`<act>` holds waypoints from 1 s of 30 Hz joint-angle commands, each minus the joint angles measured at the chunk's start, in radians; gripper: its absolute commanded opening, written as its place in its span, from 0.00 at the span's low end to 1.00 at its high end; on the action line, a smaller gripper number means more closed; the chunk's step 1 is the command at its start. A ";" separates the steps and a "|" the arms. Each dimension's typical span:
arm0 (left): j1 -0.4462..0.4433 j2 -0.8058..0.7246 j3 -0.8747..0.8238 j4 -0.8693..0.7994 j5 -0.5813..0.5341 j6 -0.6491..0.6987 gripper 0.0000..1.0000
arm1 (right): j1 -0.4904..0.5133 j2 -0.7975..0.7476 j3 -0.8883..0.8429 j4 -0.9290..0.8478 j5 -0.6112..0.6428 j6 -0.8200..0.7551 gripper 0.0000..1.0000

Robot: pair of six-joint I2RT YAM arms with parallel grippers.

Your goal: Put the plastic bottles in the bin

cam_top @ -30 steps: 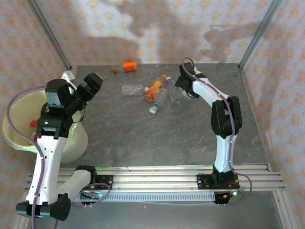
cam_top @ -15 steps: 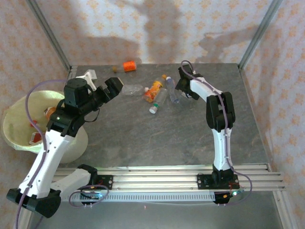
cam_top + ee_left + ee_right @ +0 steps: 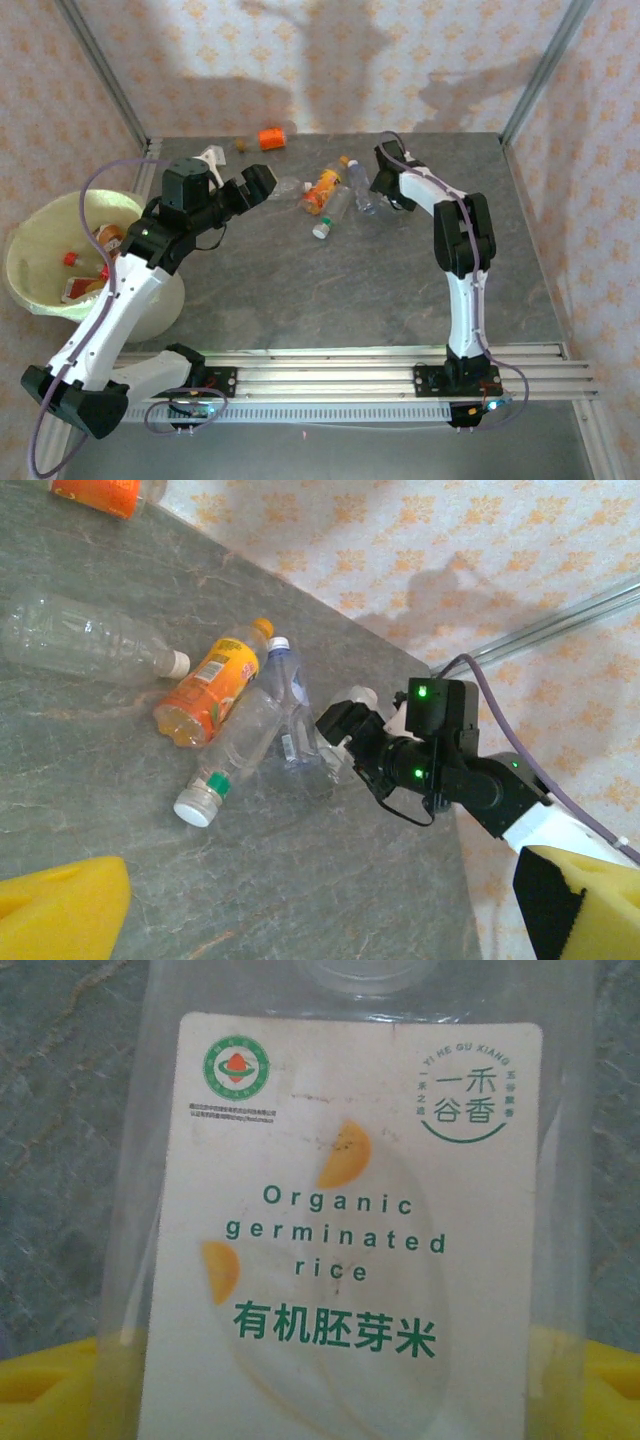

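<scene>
Several plastic bottles lie at the back of the table: an orange-labelled one (image 3: 270, 138), a clear one (image 3: 280, 186), an orange juice bottle (image 3: 322, 190), a clear one with a green ring and white cap (image 3: 335, 208), and a blue-capped clear bottle (image 3: 362, 186). My right gripper (image 3: 374, 192) is down at the clear rice bottle right of the blue-capped one. In the right wrist view its white "Organic germinated rice" label (image 3: 340, 1160) sits between my wide-apart yellow pads (image 3: 60, 1390). My left gripper (image 3: 236, 172) hangs open and empty left of the clear bottle. The bin (image 3: 30, 235), left of the table, holds several bottles.
A small brown object (image 3: 241, 146) lies near the far orange bottle. Metal frame posts (image 3: 525, 90) and patterned walls close in the table's back and sides. The left wrist view shows the right arm (image 3: 440, 765) beside the bottle cluster (image 3: 235, 745).
My left arm has swung from above the bin rightward over the table toward the clear bottle. The right gripper has stayed at the clear rice bottle.
</scene>
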 commanded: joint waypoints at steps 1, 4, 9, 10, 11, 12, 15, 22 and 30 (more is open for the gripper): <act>-0.012 0.012 0.002 0.044 -0.018 0.020 1.00 | -0.006 -0.092 -0.072 0.068 0.024 -0.045 0.81; -0.016 0.027 0.008 0.037 -0.015 0.033 1.00 | -0.005 -0.166 -0.155 0.126 0.025 -0.071 0.79; -0.030 0.057 0.014 0.039 0.002 0.066 1.00 | -0.004 -0.331 -0.334 0.272 -0.066 -0.164 0.76; -0.033 0.062 0.008 0.048 0.003 0.062 1.00 | -0.005 -0.369 -0.372 0.302 -0.088 -0.181 0.75; -0.036 0.066 0.002 0.059 0.004 0.057 1.00 | -0.004 -0.404 -0.407 0.328 -0.103 -0.192 0.74; -0.037 0.072 -0.006 0.075 0.010 0.048 1.00 | -0.004 -0.441 -0.440 0.349 -0.127 -0.202 0.73; -0.044 0.095 -0.023 0.126 0.036 0.021 1.00 | -0.003 -0.538 -0.516 0.395 -0.222 -0.224 0.72; -0.097 0.177 -0.007 0.193 0.038 -0.003 1.00 | 0.061 -0.746 -0.663 0.498 -0.421 -0.363 0.72; -0.186 0.280 0.057 0.221 0.051 0.010 1.00 | 0.170 -0.900 -0.771 0.591 -0.596 -0.545 0.71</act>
